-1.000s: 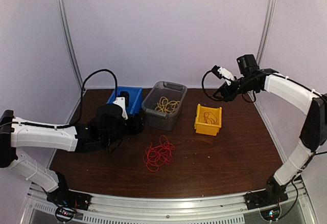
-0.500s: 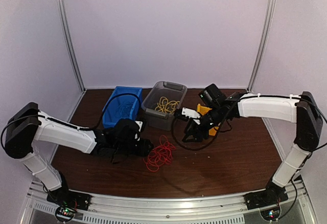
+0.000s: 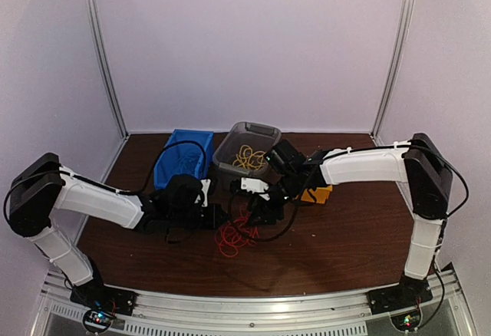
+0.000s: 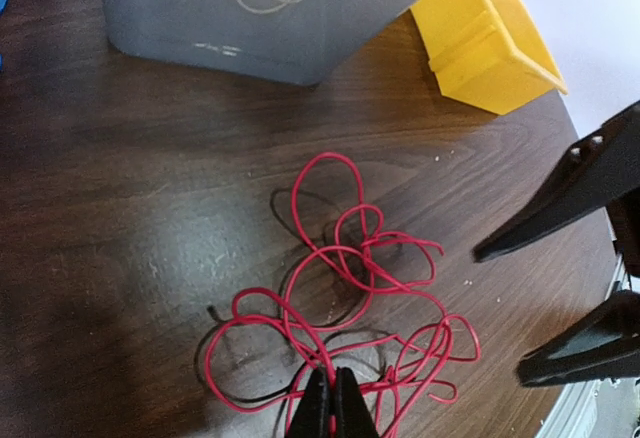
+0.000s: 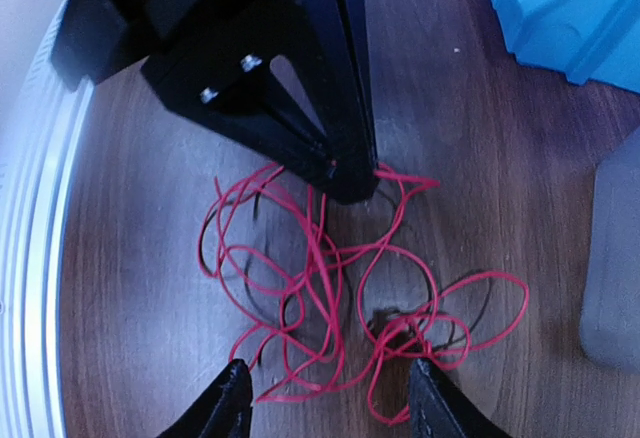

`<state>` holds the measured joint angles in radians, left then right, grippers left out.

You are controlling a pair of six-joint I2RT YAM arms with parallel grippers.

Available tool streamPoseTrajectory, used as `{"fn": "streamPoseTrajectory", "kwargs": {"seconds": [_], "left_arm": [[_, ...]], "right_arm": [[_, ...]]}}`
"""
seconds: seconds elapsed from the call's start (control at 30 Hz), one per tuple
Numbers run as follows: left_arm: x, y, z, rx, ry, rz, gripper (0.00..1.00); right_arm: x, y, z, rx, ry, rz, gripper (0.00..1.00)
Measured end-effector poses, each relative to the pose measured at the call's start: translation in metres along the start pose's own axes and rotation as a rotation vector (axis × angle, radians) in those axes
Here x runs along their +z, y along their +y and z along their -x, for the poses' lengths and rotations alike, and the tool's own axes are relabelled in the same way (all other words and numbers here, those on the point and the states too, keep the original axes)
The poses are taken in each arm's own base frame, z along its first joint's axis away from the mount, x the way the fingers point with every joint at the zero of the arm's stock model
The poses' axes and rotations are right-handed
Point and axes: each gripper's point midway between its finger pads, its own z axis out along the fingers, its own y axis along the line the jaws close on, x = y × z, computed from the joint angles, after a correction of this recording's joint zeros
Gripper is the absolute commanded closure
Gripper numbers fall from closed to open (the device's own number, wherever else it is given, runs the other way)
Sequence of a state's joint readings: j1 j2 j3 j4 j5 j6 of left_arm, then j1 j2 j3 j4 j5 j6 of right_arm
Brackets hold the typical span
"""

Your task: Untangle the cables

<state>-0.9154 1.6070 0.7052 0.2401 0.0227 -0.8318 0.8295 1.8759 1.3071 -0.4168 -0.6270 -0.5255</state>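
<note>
A tangle of red cables (image 3: 230, 236) lies on the brown table between both arms. In the left wrist view the red cables (image 4: 350, 288) spread in loops, and my left gripper (image 4: 334, 403) is shut on a few strands at their near edge. The right gripper (image 5: 328, 378) hangs open just above the red cables (image 5: 330, 278), both fingertips to the right of the bundle. The left gripper (image 5: 340, 173) shows there as a black wedge pinching the far edge. From above, the left gripper (image 3: 222, 219) and right gripper (image 3: 257, 212) almost meet. Yellow-orange cables (image 3: 249, 157) lie in the grey bin.
A blue bin (image 3: 182, 166), a grey bin (image 3: 230, 169) and a yellow bin (image 3: 318, 195), partly hidden by the right arm, stand in a row behind the tangle. The right gripper's black fingers (image 4: 560, 208) stand close to the right of the cables.
My left gripper has closed on the red strands. The right arm has swung left and down from the yellow bin to just above the tangle, its jaws slightly wider.
</note>
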Motion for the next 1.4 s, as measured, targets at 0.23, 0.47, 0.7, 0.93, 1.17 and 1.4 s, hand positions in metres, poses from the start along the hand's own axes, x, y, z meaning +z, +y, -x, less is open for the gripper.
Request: {"fn": "streamPoseTrajectory", "kwargs": {"seconds": [0.23, 0.47, 0.7, 0.93, 1.17, 1.4], "left_arm": [[-0.018, -0.012, 0.013, -0.026, -0.068, -0.059, 1.0], [-0.022, -0.008, 0.01, -0.041, -0.075, -0.061, 1.0], [-0.046, 0.008, 0.013, -0.043, -0.125, 0.011, 1.0], [-0.137, -0.073, 0.11, -0.056, -0.477, -0.246, 1.0], [-0.169, -0.069, 0.113, -0.031, -0.476, -0.214, 1.0], [-0.201, 0.052, 0.117, -0.016, -0.493, 0.322, 1.0]], "right_arm": [[0.031, -0.004, 0.008, -0.022, -0.001, 0.025, 0.67], [0.028, -0.006, 0.013, -0.007, -0.015, 0.027, 1.0], [-0.112, -0.04, 0.066, 0.024, -0.228, -0.15, 1.0], [-0.24, -0.037, 0.081, 0.033, -0.404, -0.25, 1.0], [-0.284, -0.037, 0.063, 0.076, -0.463, -0.279, 0.8], [-0.344, -0.069, -0.01, 0.145, -0.374, -0.552, 0.51]]}}
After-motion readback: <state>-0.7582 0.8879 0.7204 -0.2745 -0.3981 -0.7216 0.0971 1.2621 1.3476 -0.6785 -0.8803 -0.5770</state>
